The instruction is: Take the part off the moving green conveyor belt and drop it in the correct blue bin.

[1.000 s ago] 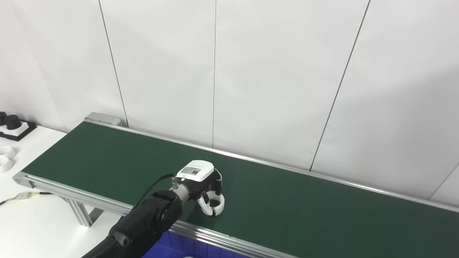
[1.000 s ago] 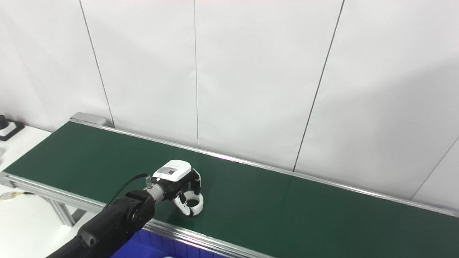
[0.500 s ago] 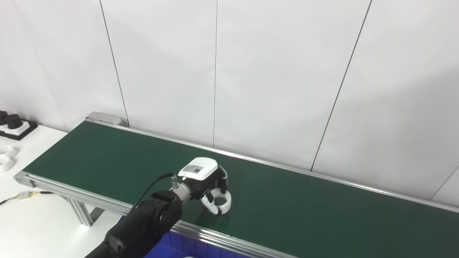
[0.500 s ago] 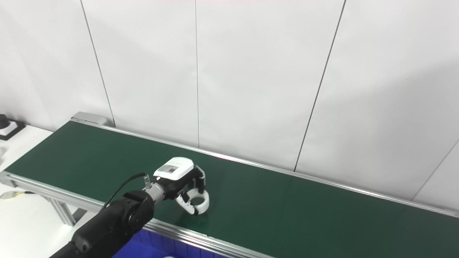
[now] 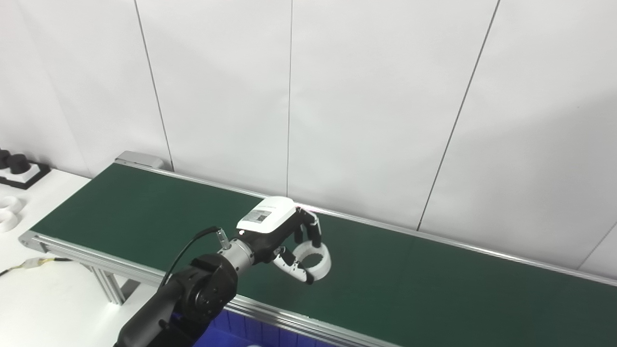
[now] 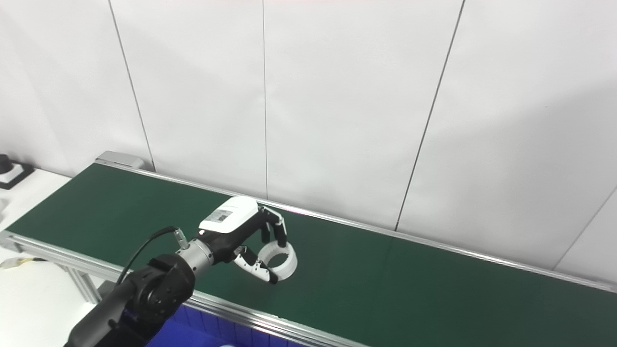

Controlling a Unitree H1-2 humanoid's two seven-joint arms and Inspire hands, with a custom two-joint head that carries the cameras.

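My left hand [image 5: 284, 236] reaches over the green conveyor belt [image 5: 434, 284] near its middle. It is shut on a white ring-shaped part [image 5: 315, 260], pinched between thumb and fingers and raised clear of the belt surface. In the right eye view the same hand [image 6: 250, 231] holds the ring [image 6: 282, 260] tilted toward me. A strip of a blue bin [image 5: 231, 332] shows under the belt's near rail at the bottom edge. My right hand is out of sight.
White panelled wall runs behind the belt. On the white table at the far left stand black parts on a tray [image 5: 19, 168] and a white ring-like piece [image 5: 8, 212]. A cable connector [image 5: 33, 262] lies near the belt's left end.
The left hand closed on the white ring, lifted it off the belt and carried it up and to the right. The view shifted slightly.
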